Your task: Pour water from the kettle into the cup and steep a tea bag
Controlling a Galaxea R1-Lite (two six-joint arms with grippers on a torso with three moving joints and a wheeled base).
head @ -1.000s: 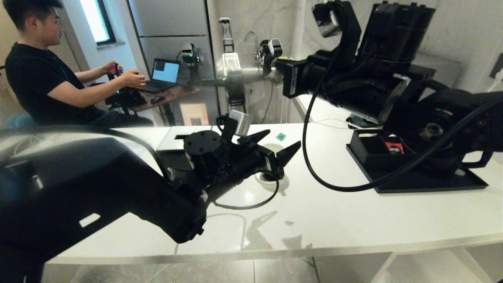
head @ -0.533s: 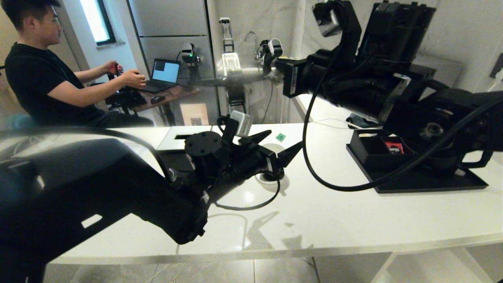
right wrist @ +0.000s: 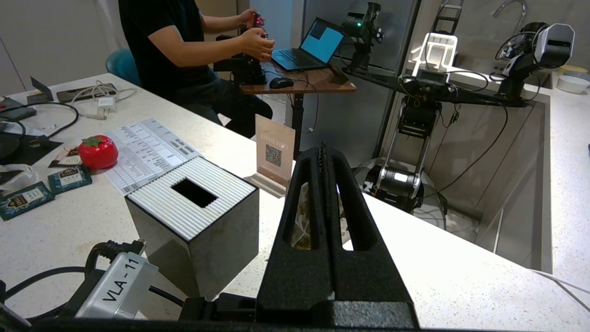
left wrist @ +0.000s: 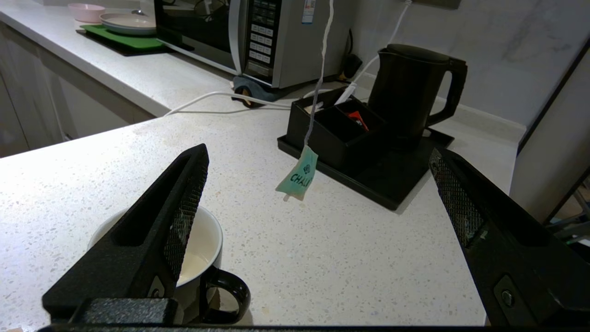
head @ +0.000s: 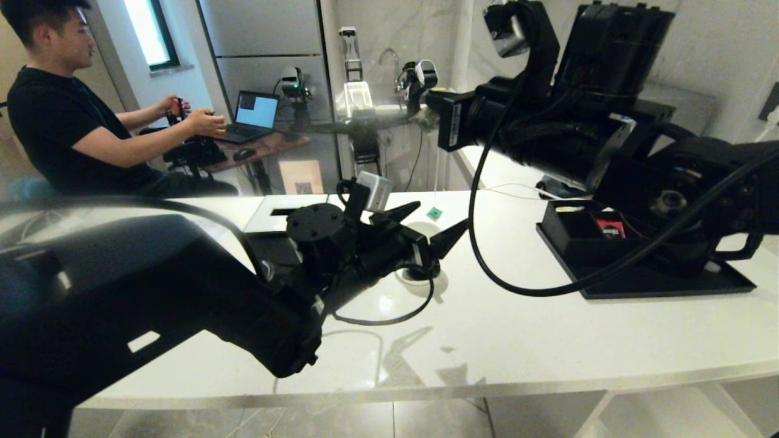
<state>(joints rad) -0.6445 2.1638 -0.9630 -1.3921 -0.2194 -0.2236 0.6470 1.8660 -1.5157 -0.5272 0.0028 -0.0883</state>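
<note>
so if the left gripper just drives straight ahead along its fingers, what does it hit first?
Probably the green paper tag hanging on its white string, between the open left gripper fingers. Beyond it, the black tray with the matte black kettle. Depth is unclear.

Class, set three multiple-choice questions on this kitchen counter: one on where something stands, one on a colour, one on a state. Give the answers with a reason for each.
1. Where does the kettle stand?
A. on the black tray
B. on top of the microwave
C. on the floor

2. What colour is the tea bag's tag hanging on the string?
A. red
B. yellow
C. green

3. How do the jaws of the left gripper stand?
A. shut on a spoon
B. wide open
C. shut with nothing between them

Answers:
1 A, its base sits on the tray beside the compartment box.
2 C, the paper square is pale green with dark lettering.
3 B, the left wrist view shows the two fingers far apart with bare counter between them.
</note>
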